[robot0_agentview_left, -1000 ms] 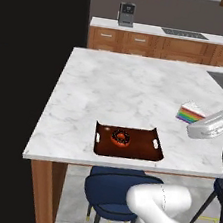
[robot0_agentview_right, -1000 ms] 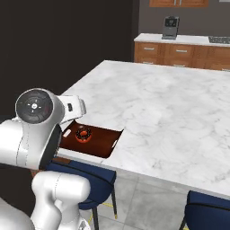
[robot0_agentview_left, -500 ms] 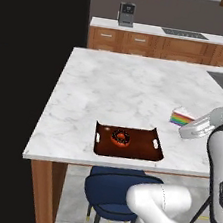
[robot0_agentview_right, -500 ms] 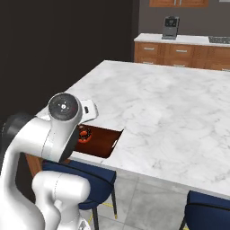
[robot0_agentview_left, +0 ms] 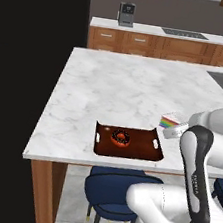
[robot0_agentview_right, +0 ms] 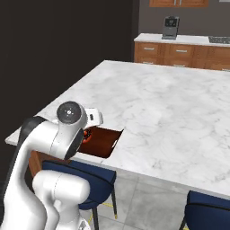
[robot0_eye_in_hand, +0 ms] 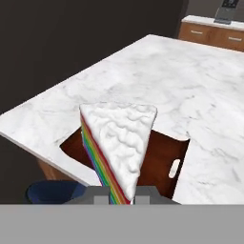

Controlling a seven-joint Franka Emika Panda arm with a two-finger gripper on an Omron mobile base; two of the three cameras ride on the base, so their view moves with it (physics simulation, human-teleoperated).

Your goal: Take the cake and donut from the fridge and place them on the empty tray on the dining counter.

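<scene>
Left base view: we see the tray [robot0_agentview_left: 129, 143] near the front edge of the marble counter [robot0_agentview_left: 131, 91], the donut [robot0_agentview_left: 120, 137] lying inside it toward its left half. The cake [robot0_agentview_left: 170, 122] hangs above the counter just right of the tray, at the end of the arm.

Right base view: we note the arm's wrist covering most of the tray [robot0_agentview_right: 103, 140]; a sliver of donut [robot0_agentview_right: 87, 135] peeks out beside it.

Hand view: we see the gripper [robot0_eye_in_hand: 121, 196] clamped on the cake [robot0_eye_in_hand: 118, 141] at its narrow end, white icing facing us, rainbow layers along the left side. The tray [robot0_eye_in_hand: 159, 159] lies beneath, behind the slice.
</scene>
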